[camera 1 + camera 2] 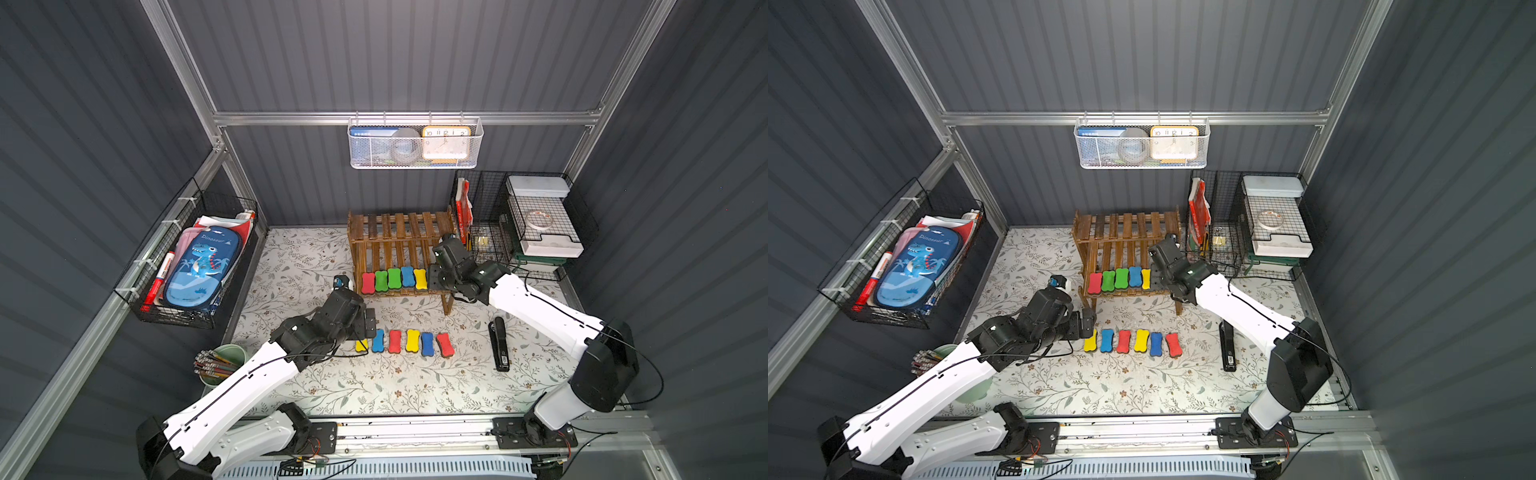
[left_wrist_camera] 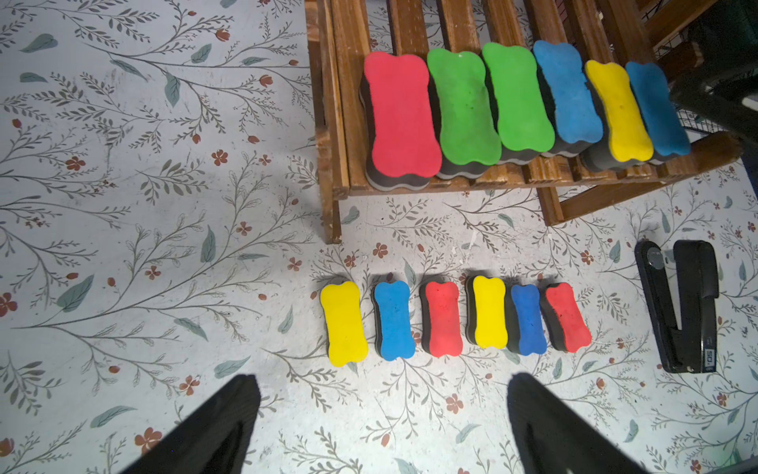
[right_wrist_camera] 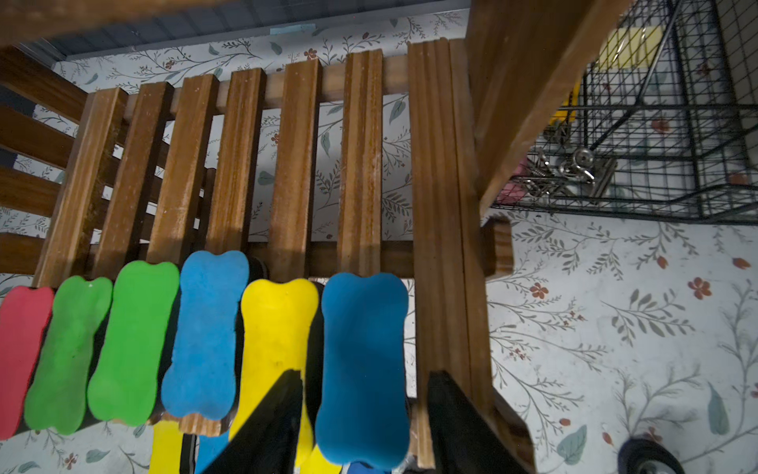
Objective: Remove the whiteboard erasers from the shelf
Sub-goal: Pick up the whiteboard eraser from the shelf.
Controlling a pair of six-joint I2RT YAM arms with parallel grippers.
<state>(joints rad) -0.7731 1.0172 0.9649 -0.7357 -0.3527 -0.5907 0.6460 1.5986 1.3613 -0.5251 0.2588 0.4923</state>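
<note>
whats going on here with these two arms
Two robot arms are clearing whiteboard erasers off a wooden shelf. Six lie in a row on the table; six sit on the shelf's lower tier. The right gripper has open jaws straddling the end blue eraser there. The left gripper hangs open above the table row, holding nothing.

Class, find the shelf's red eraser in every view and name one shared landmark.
In a top view: red eraser ends the shelf row, nearest the left arm.
In a top view: red eraser, likewise.
Left wrist: red eraser, row's end.
Right wrist: red eraser, cut by the frame.
Landmark: the shelf.
</note>
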